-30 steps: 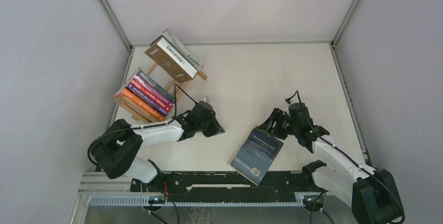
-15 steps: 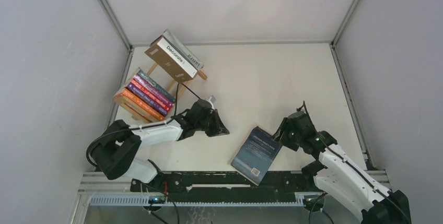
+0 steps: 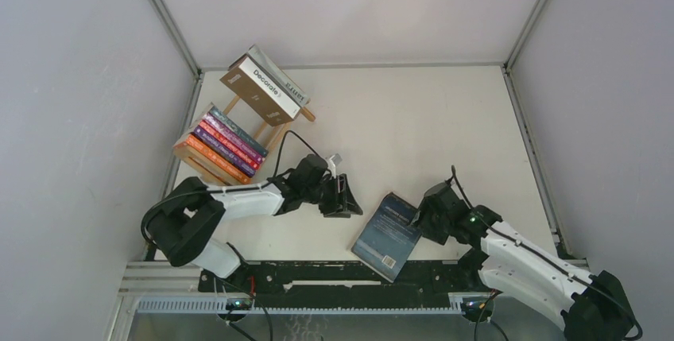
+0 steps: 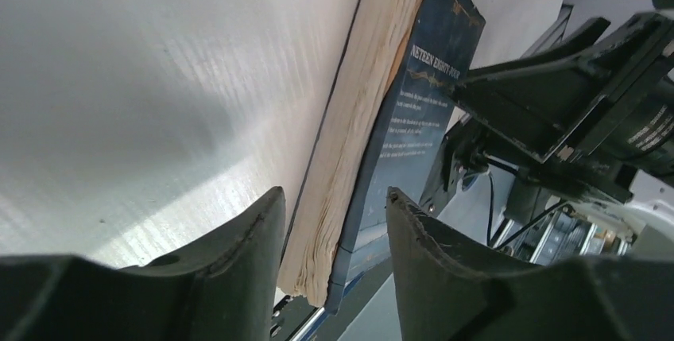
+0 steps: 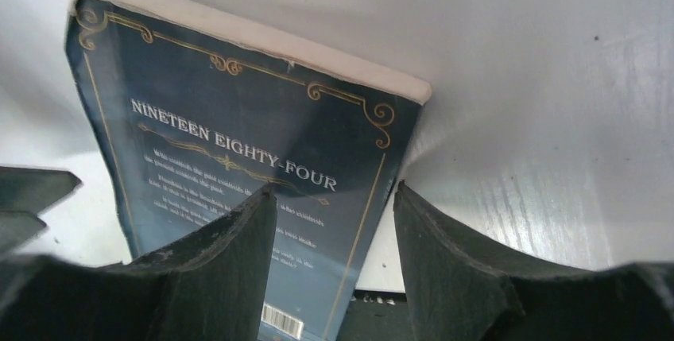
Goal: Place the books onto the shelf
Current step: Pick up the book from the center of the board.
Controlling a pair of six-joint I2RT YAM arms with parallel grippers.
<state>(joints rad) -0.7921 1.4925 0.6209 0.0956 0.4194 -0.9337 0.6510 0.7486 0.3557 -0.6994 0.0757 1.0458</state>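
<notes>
A dark blue book lies flat near the table's front edge, its near corner past the edge. My left gripper is open just left of it. In the left wrist view the left gripper faces the book's page edge with the book seen between the open fingers, not gripped. My right gripper is open at the book's right side. Seen from the right wrist, the right gripper straddles the long edge of the book's cover, without gripping it. The wooden shelf at the back left holds the other books.
A brown book and a grey-white one lie on the shelf's top. Grey walls close in the left, back and right. The metal rail with the arm bases runs along the near edge. The right arm fills the left wrist view's right side.
My left gripper has moved right toward the blue book and opened. My right gripper has dropped toward the near edge and now sits at the book's right side.
</notes>
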